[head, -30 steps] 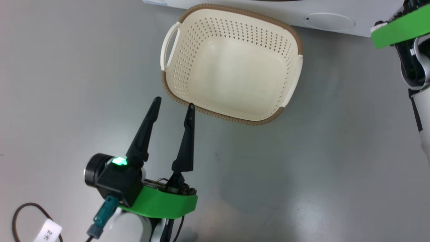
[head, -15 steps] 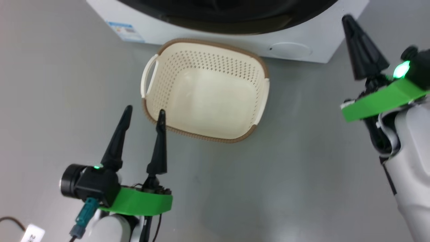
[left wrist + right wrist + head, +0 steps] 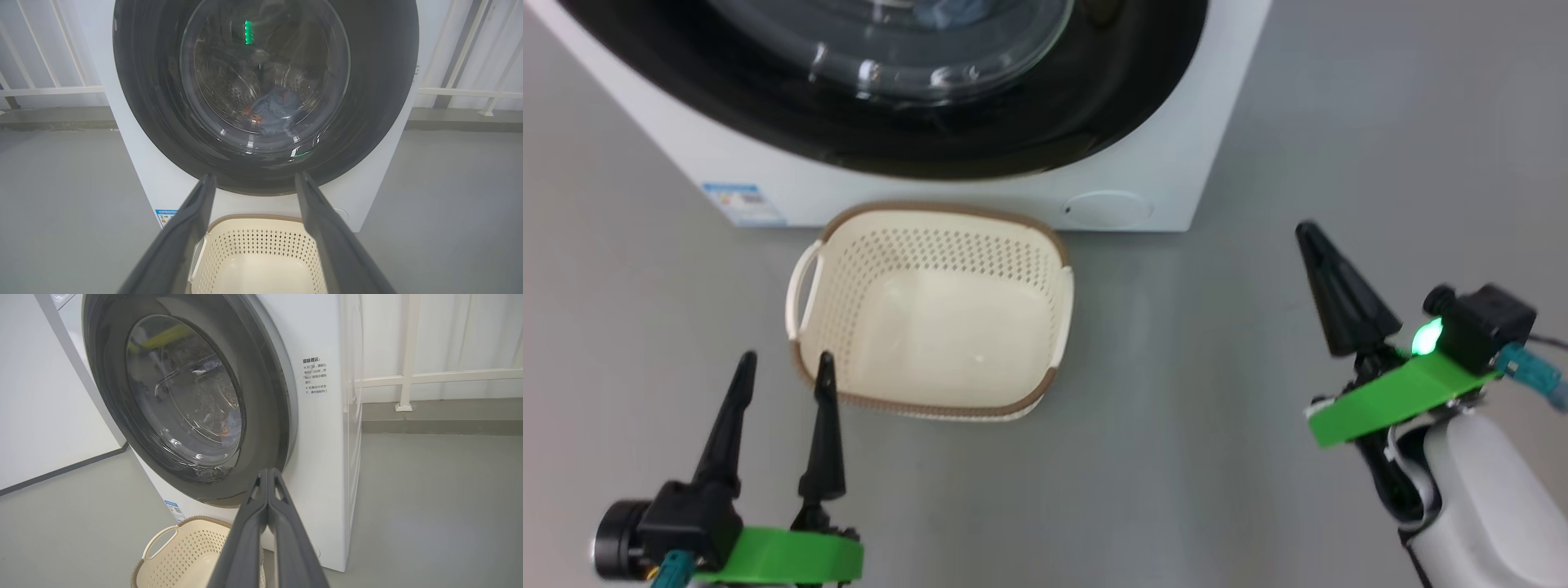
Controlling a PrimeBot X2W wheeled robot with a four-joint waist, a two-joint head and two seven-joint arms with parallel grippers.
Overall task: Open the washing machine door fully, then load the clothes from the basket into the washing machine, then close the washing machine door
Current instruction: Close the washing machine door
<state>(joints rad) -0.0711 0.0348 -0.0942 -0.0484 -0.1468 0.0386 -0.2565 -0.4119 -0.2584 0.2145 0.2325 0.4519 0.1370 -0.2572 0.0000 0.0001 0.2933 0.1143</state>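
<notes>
The washing machine door (image 3: 1111, 106) looks seated flush against the white front of the washing machine (image 3: 1176, 163), so the step in hand reads as finishing the close. The frames cannot show whether the latch has caught. To do this well, I would press firmly and squarely on the black frame at its 3 o'clock edge, opposite the hinge, not on the bulging glass. I would then ease off and check that no gap opens along the rim. The right gripper (image 3: 1308, 233), its fingers pressed together and holding nothing, suits that push. In the head view it hangs well apart from the basket (image 3: 939, 209), at about 3 o'clock of it. The left gripper (image 3: 786, 357) is spread wide with nothing between its fingers. It sits at 7 o'clock of the basket, tips just beside the brown rim. As for contents, the basket stands on the floor (image 3: 1192, 425) at 6 o'clock of the machine and holds nothing. Through the glass, the clothes (image 3: 271, 108) lie as a blue bundle low in the drum (image 3: 224, 87), though I cannot tell whether both garments are there.
</notes>
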